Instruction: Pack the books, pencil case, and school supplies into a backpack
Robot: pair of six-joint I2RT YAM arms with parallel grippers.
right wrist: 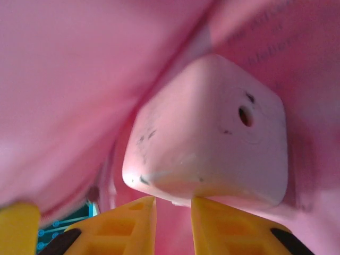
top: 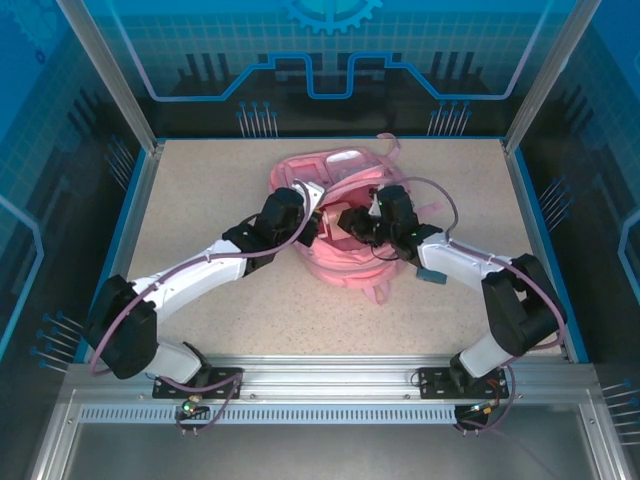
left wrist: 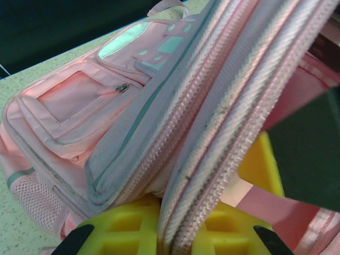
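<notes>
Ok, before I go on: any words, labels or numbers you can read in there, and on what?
Nothing can be quoted.
Faint lines of print on the pink surface, upper right in the right wrist view: too blurred to read.
Front of the backpack, with its teal patches: no words or numbers.
Pale block: dark specks and a hole, no lettering.
</notes>
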